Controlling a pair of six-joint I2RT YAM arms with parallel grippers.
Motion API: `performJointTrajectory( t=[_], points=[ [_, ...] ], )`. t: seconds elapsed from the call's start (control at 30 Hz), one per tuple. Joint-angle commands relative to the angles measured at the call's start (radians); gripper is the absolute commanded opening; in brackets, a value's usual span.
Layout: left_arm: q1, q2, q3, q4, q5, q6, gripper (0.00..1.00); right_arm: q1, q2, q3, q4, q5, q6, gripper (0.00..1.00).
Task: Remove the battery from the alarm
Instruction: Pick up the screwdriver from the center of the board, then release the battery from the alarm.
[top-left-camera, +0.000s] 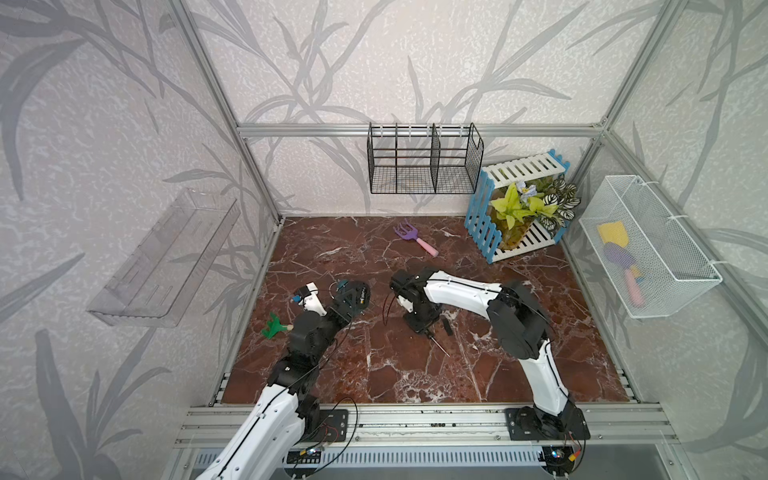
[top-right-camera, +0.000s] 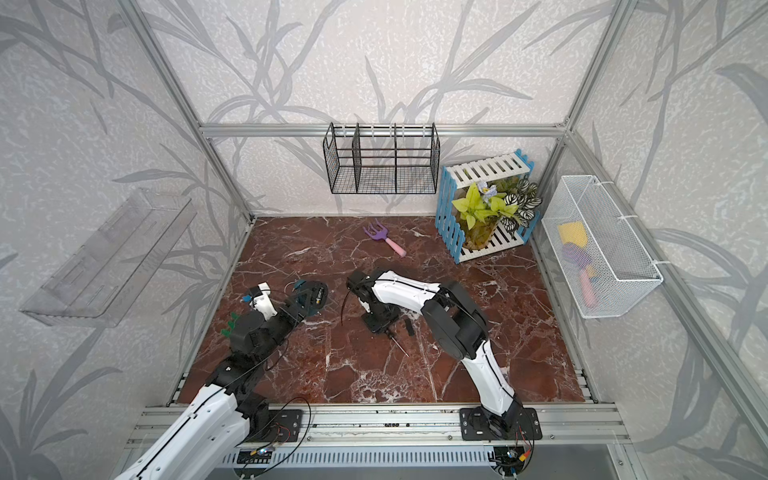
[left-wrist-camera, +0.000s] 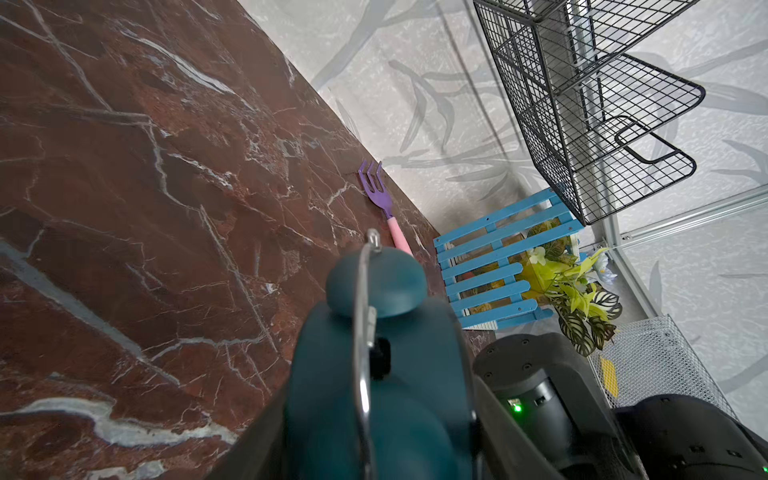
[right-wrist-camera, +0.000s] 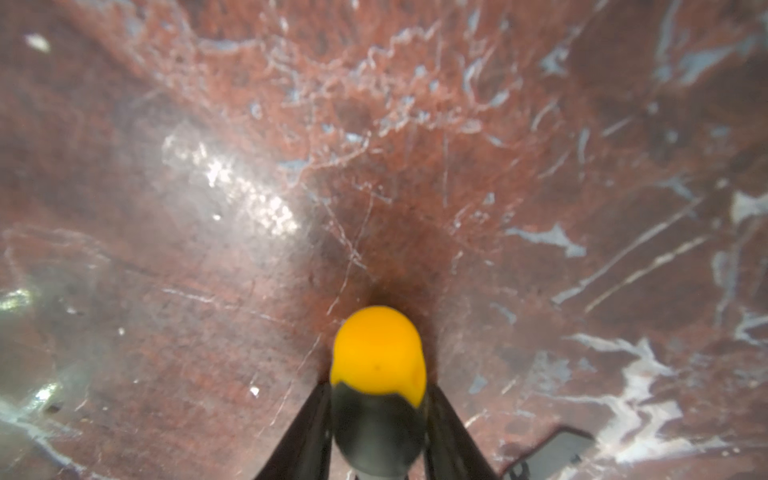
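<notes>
Red-brown marble table (top-left-camera: 415, 382), walled with leaf-patterned paper. At its left middle the left pincer (top-left-camera: 348, 297) clamps the dark-teal alarm (top-left-camera: 358, 291), whose black back shows in both top views. The battery is too small to make out. At the centre the right pincer (right-wrist-camera: 378, 388) straddles the yellow-and-black handle of the screwdriver (right-wrist-camera: 378, 349). Whether it squeezes the handle I cannot tell.

Teal alarm (left-wrist-camera: 415, 374) fills the foreground — purple rake (left-wrist-camera: 376, 191) beyond.
</notes>
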Motion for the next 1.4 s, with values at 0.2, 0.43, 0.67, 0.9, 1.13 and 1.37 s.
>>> performJointTrajectory(
  t=[0.2, 0.43, 0.67, 0.9, 1.13, 1.37],
  points=[
    [0.008, 0.000, 0.028, 0.050, 0.012, 0.017, 0.22, -0.014, 0.122, 0.124, -0.111, 0.013, -0.060, 0.31],
    [0.008, 0.030, 0.001, 0.200, 0.091, -0.086, 0.21, -0.070, -0.170, 0.012, 0.026, 0.044, -0.035, 0.07],
    [-0.038, 0.208, 0.066, 0.467, 0.171, -0.182, 0.21, -0.208, -0.924, -0.436, 0.582, 0.025, 0.110, 0.00],
    [-0.207, 0.415, 0.225, 0.606, 0.085, -0.153, 0.21, -0.257, -1.243, -0.929, 1.510, 0.009, 0.506, 0.00],
    [-0.349, 0.544, 0.325, 0.674, -0.065, -0.107, 0.19, -0.252, -1.170, -0.960, 1.831, 0.033, 0.682, 0.00],
    [-0.407, 0.549, 0.356, 0.693, -0.223, -0.067, 0.18, -0.252, -1.185, -0.939, 1.829, 0.066, 0.700, 0.00]
  ],
)
